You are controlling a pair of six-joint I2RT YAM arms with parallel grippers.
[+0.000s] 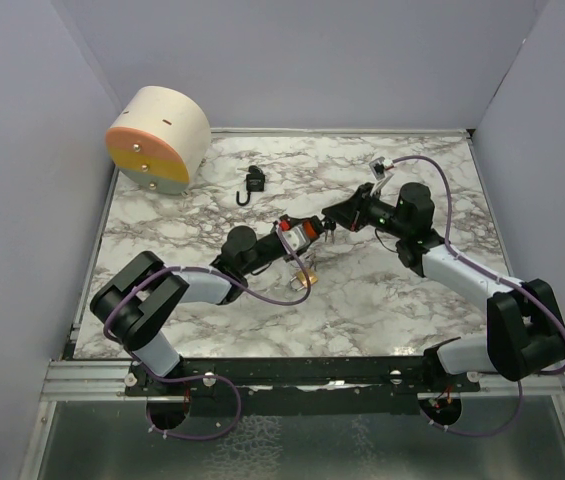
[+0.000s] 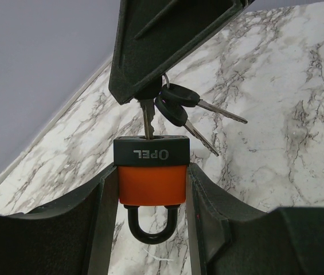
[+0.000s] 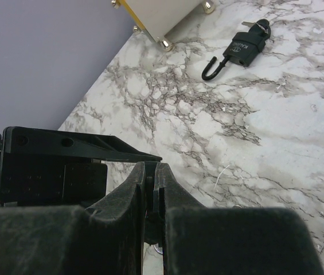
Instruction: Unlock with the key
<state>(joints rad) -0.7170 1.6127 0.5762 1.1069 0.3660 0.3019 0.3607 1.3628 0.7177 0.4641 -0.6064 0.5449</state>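
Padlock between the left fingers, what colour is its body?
The padlock is orange with a black top, seen best in the left wrist view.

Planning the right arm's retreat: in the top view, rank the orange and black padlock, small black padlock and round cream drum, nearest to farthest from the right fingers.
1. The orange and black padlock: just left of the right fingers, which pinch its silver key.
2. The small black padlock: lying farther back-left.
3. The round cream drum: far back-left corner.
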